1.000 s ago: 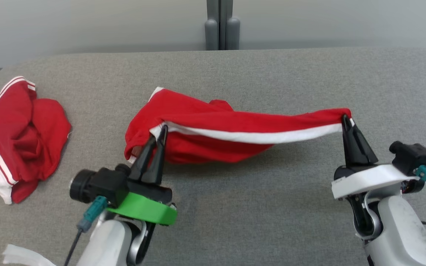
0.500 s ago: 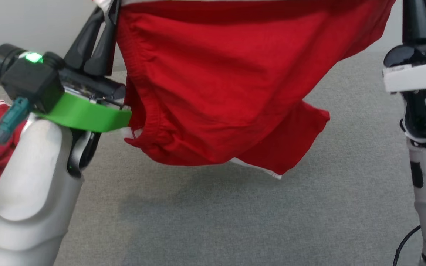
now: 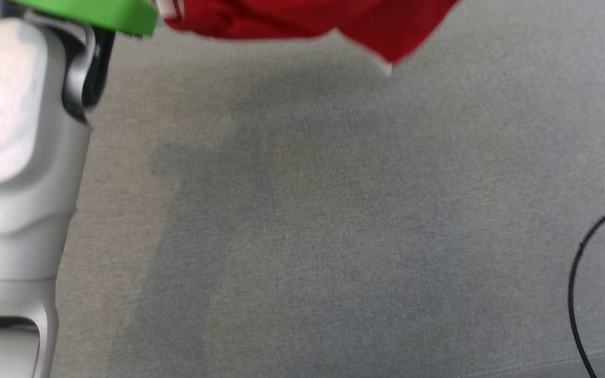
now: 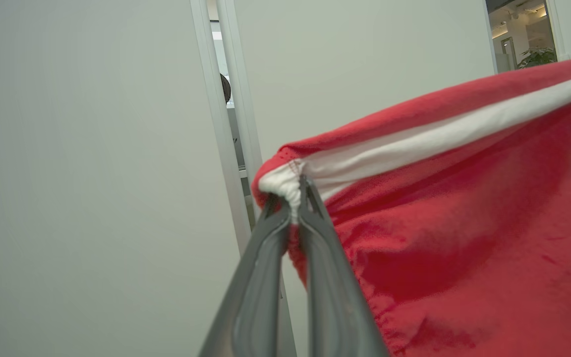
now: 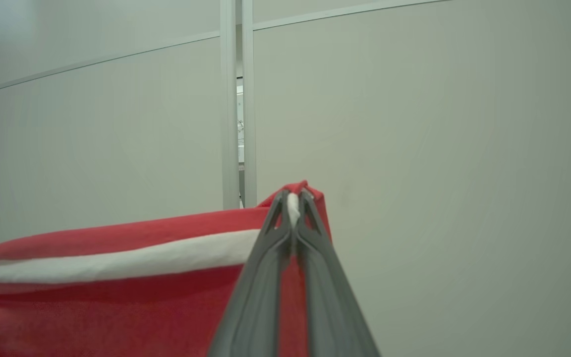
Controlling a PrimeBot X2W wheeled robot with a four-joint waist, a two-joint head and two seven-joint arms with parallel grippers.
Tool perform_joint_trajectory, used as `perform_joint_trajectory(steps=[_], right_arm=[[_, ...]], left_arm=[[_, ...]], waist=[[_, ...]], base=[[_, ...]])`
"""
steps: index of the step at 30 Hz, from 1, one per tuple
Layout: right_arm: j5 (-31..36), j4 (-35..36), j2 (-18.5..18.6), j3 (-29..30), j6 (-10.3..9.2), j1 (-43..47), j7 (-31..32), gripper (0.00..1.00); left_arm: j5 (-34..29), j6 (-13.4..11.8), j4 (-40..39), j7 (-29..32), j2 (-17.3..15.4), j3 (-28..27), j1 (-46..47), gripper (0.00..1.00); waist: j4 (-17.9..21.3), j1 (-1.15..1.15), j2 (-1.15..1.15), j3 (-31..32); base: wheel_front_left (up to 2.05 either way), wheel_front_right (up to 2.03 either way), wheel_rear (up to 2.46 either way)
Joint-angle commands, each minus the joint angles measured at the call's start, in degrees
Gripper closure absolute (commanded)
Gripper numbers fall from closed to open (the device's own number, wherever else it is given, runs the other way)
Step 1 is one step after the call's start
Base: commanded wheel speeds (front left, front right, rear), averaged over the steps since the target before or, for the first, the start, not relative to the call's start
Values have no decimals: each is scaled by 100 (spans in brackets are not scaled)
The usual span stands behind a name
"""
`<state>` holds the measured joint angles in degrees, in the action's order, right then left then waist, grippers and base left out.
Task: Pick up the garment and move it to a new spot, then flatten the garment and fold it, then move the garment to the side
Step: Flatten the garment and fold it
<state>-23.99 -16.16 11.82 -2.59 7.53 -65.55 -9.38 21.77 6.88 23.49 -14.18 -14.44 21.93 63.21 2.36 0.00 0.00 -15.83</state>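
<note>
While clamping garment (image 4: 454, 238) at both band (image 4: 439, 134) ends with left gripper (image 4: 294, 193) and right gripper (image 5: 293, 201), note limp sag below. Probably soft, light; best held at band corners.

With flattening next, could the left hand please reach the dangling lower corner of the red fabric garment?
Probably not: the left hand is shut on the red fabric garment, as is the right hand.

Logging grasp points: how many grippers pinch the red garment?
2. The left gripper pinches the garment at one end of its white band, the right gripper at the other end.
</note>
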Motion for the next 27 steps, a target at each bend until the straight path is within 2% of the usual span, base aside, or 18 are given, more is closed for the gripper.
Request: perform_joint_trajectory(steps=[1, 5, 8, 15, 21, 27], right_arm=[[92, -185, -21, -28, -8, -175, -154, 100], [66, -657, -118, -153, -7, -271, -428, 100], [-74, -865, -117, -287, -8, 152, -520, 100], [-445, -1032, -62, -601, -8, 2079, -582, 100], [-556, -1112, -98, -404, -8, 3667, -588, 100], [-514, -997, -323, 9, -8, 4796, -589, 100]], left_arm=[[-4, 10, 142, -41, 30, -35, 220, 100], [109, 35, 456, -98, 182, -80, 452, 100], [235, 54, 673, -102, 260, -24, 48, 100], [891, 56, 946, -106, 585, -55, -1912, 100], [1177, 57, 1267, -105, 840, 331, -3571, 100], [1397, 56, 1417, -104, 1007, 328, -4639, 100]], waist=[[272, 0, 0, -658], [307, 0, 0, -706], [312, 0, 0, -596], [269, 0, 0, -210], [146, 0, 0, 131], [14, 0, 0, 550]], base=[[0, 0, 0], [0, 0, 0], [0, 0, 0], [0, 0, 0], [0, 0, 0], [0, 0, 0]])
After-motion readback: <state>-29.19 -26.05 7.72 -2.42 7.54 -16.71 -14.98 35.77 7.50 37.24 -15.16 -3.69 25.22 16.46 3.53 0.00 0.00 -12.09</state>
